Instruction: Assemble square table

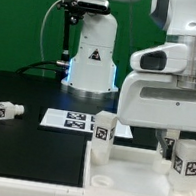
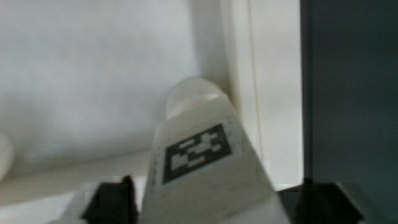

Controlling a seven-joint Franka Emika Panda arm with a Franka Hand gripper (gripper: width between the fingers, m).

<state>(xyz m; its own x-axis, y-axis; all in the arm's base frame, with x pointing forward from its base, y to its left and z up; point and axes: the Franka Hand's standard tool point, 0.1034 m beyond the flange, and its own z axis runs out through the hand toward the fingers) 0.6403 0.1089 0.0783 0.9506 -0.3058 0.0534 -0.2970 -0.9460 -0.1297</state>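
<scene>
The square table's white panel (image 1: pixel 125 181) lies at the front, and its raised rim (image 2: pixel 240 60) shows in the wrist view. One white tagged leg (image 1: pixel 104 127) stands on the panel. Another leg (image 1: pixel 1 111) lies on the black table at the exterior view's left. My gripper (image 1: pixel 178 150) hangs low over the panel's right part, at a third leg (image 1: pixel 188 159). In the wrist view that leg (image 2: pixel 214 160) sits between my fingers (image 2: pixel 111 200), which are still closing, so the gripper (image 2: pixel 214 205) is not yet shut on it. The fingertips are hidden.
The marker board (image 1: pixel 75 121) lies flat on the black table behind the panel. The robot's white base (image 1: pixel 92 55) stands at the back, with cables beside it. Dark table (image 2: pixel 347 90) runs just beyond the panel's rim.
</scene>
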